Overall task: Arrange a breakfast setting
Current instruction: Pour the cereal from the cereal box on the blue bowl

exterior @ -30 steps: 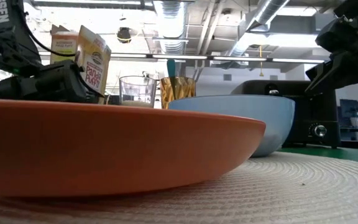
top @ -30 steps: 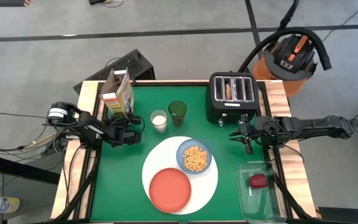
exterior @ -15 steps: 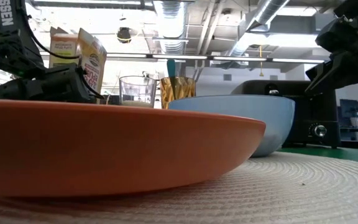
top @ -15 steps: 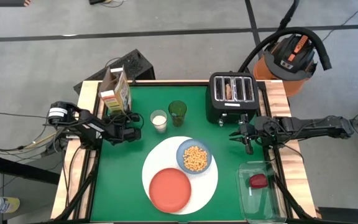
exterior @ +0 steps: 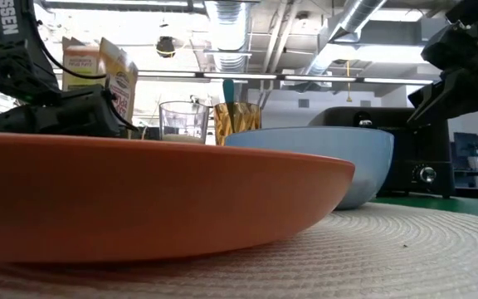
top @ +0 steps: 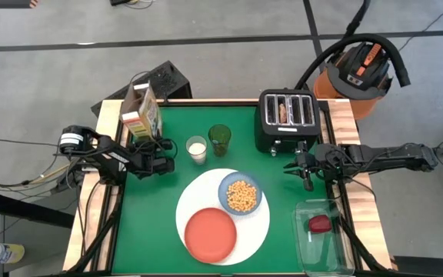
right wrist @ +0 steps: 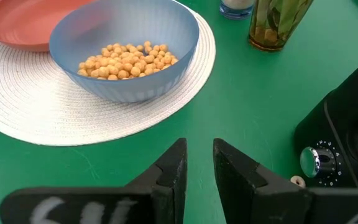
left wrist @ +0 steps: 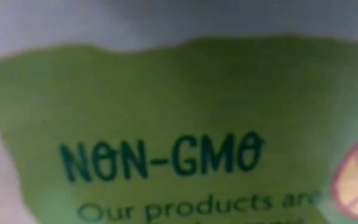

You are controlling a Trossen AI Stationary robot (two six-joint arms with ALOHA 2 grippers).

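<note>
A large round white plate (top: 257,228) lies at the middle of the green mat. On it rest a smaller orange-red plate (top: 210,235) and a light-blue bowl (top: 241,194) of yellow cereal balls. A cereal box (top: 142,114) stands tilted at the mat's far left corner, with my left gripper (top: 157,146) holding it from the near side. The box's green face (left wrist: 179,124) fills the left wrist view. My right gripper (right wrist: 197,158) hovers near the mat's right edge beside the toaster. It points toward the bowl, with a narrow gap between its fingers and nothing in it. My left gripper holds the cereal box by its lower part (exterior: 116,104), coming roughly level from the table's left side. The box leans over above the gripper. The fingers do not show: the box fills the wrist view and the gripper body hides them elsewhere.
A glass of milk (top: 197,148) and a green glass (top: 220,138) stand just right of the box. A black toaster (top: 287,119) is at the far right. A clear container (top: 323,245) with a red thing inside sits at the near right corner.
My left gripper has swung a little toward the table's far left corner, taking the cereal box with it. The box now stands slightly farther left and farther from the milk glass. My right gripper has kept still.
</note>
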